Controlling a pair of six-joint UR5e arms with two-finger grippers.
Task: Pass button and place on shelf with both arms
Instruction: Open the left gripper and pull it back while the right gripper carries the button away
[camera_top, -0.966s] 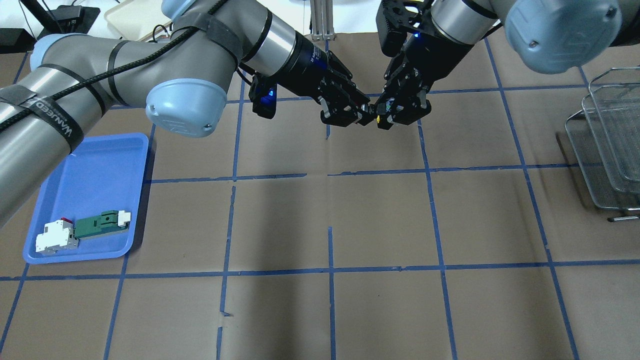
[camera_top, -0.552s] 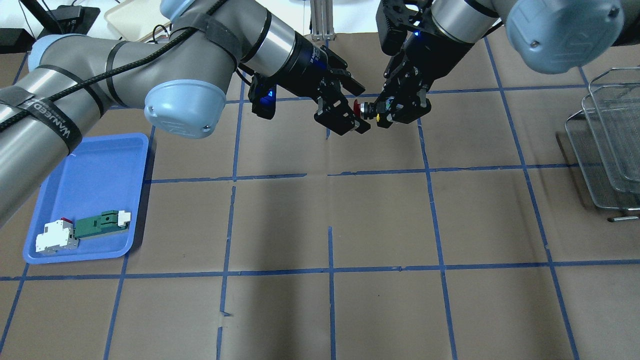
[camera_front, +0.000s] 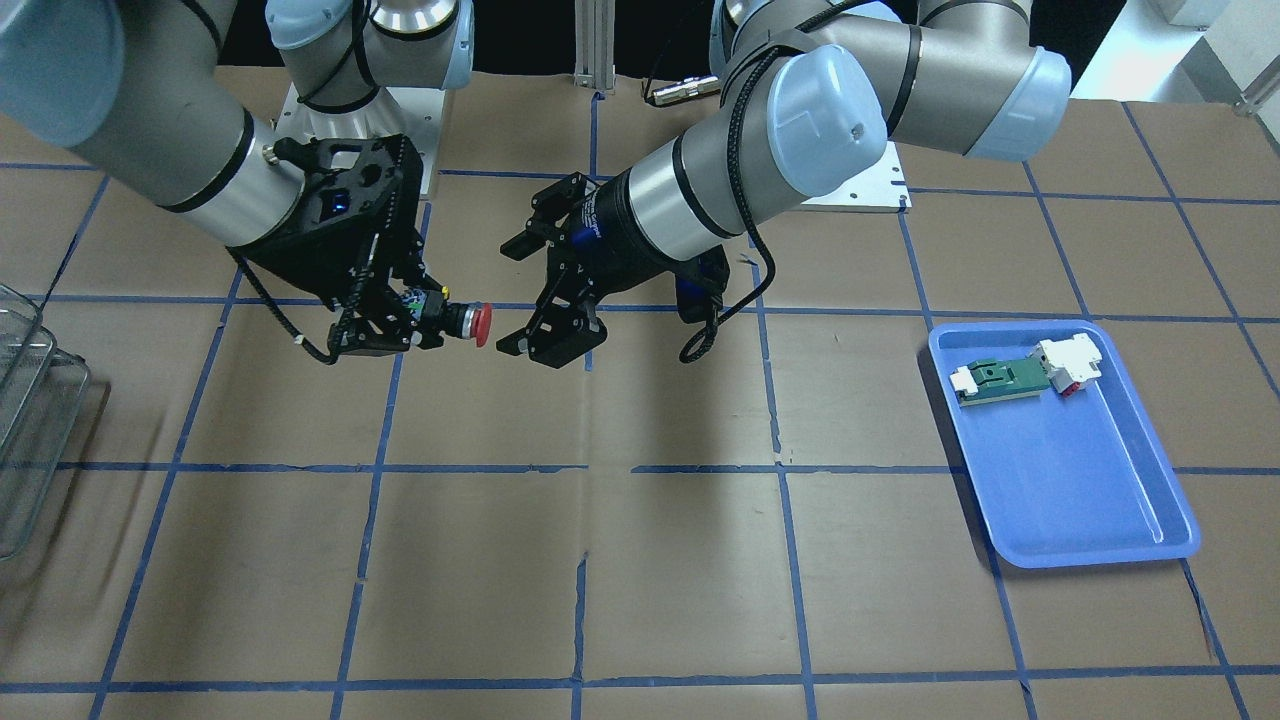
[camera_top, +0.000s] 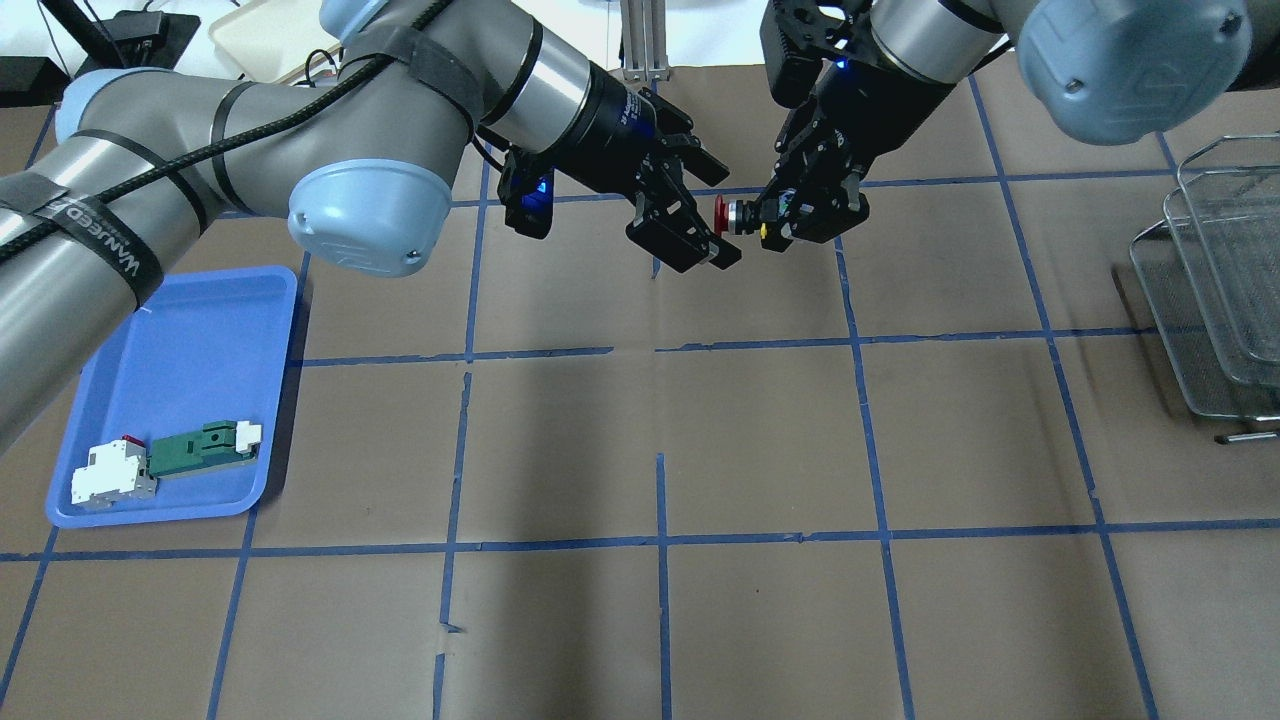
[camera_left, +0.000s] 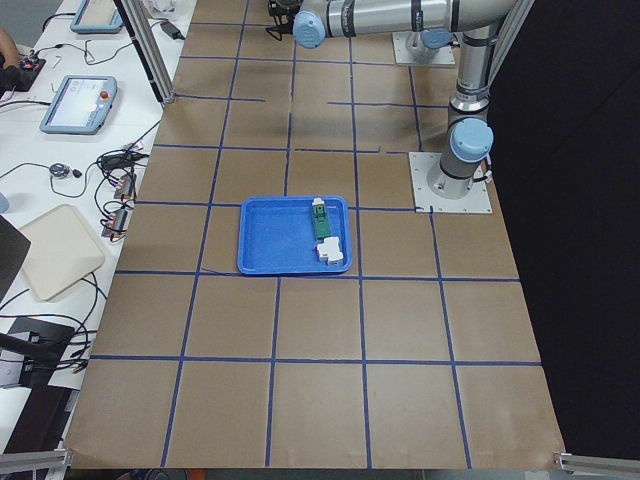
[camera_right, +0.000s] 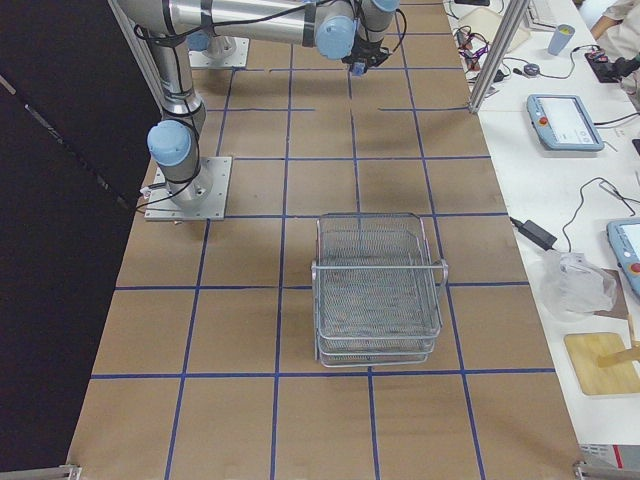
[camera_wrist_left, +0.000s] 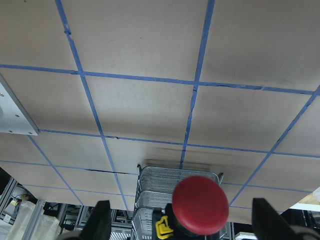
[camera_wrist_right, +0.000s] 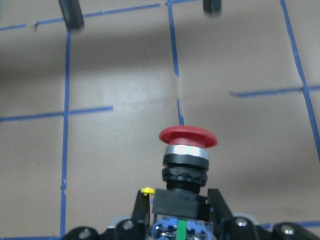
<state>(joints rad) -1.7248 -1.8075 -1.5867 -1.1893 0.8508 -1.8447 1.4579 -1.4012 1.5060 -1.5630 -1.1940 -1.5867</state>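
Note:
The button, with its red cap (camera_top: 721, 213), is held level above the table by my right gripper (camera_top: 768, 216), which is shut on its rear block. The cap points at my left gripper (camera_top: 727, 216), which is open, with its fingers spread either side of the cap and not touching it. In the front view the button (camera_front: 470, 322) sticks out of the right gripper (camera_front: 425, 316) towards the open left gripper (camera_front: 505, 300). The left wrist view shows the cap (camera_wrist_left: 200, 204) between its fingers (camera_wrist_left: 100, 222). The right wrist view shows the button (camera_wrist_right: 187, 150) upright. The wire shelf (camera_top: 1215, 290) stands at the far right.
A blue tray (camera_top: 190, 340) lies at the left with a green-and-white part (camera_top: 205, 447) and a white part (camera_top: 110, 472) in it. The shelf (camera_right: 378, 290) stands on the table beyond the right arm's base. Blue tape lines cross the brown table.
My left gripper opened and let go of the button. My right gripper keeps hold of it and has drawn back a little, so the cap now stands free between the left fingers.

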